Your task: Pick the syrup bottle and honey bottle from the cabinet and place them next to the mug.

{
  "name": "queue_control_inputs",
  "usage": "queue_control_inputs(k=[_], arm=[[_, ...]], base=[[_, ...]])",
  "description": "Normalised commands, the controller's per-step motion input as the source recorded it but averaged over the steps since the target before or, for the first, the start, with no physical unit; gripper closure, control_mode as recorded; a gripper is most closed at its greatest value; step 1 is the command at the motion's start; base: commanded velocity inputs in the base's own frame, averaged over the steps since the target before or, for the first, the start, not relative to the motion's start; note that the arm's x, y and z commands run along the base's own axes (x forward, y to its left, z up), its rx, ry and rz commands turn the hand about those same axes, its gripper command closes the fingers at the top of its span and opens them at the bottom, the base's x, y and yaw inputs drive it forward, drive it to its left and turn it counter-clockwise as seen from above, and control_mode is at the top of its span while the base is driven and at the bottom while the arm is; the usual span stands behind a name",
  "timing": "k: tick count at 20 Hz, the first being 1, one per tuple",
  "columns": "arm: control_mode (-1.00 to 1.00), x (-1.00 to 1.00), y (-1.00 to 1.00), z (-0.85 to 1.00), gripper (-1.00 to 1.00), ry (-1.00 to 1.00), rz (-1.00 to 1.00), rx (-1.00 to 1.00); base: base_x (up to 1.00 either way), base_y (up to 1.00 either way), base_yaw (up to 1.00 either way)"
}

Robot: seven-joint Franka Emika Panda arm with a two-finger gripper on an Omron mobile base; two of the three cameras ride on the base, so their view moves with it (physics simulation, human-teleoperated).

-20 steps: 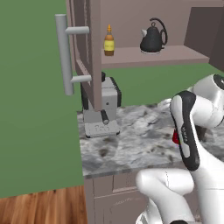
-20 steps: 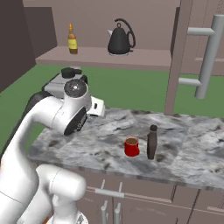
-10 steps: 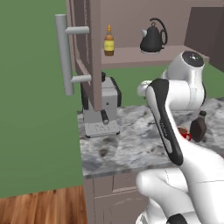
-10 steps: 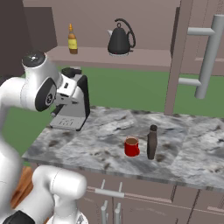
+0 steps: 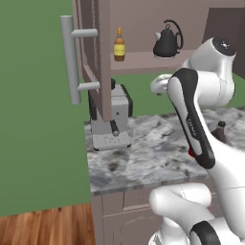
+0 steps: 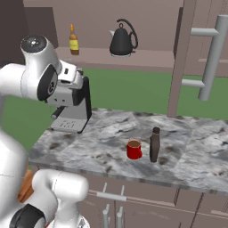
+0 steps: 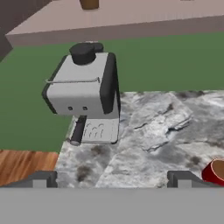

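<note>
While our jaws stand wide apart and empty above the counter (image 6: 111,142), the honey bottle (image 6: 73,40) waits on the cabinet (image 5: 93,57) shelf beside a kettle (image 6: 122,39). The syrup bottle (image 6: 154,144) stands just beside the mug (image 6: 133,149); our arm hides most of it from the left.

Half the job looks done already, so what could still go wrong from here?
The honey bottle stands on the cabinet shelf close to a black kettle; the open pincer might nudge the kettle while reaching. Setting the honey down by the mug could tip the syrup bottle standing beside it. The coffee machine sits below the reach path.
</note>
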Motion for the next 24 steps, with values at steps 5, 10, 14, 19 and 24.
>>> queue_control_inputs(k=[5,10,14,19,24], arm=[[-1.00,0.00,0.30,0.61,-1.00,-0.19,0.13,-0.08],[-1.00,0.03,0.31,0.42,-1.00,-0.15,0.10,-0.08],[-1.00,0.43,0.07,0.11,-1.00,-0.12,0.01,-0.07],[-1.00,0.58,0.01,0.01,-1.00,-0.09,0.00,0.00],[-1.00,0.43,0.00,0.27,-1.00,-0.01,0.00,0.02]], base=[[0.00,0.00,0.00],[0.00,0.00,0.00],[0.00,0.00,0.00],[0.00,0.00,0.00],[0.00,0.00,0.00]])
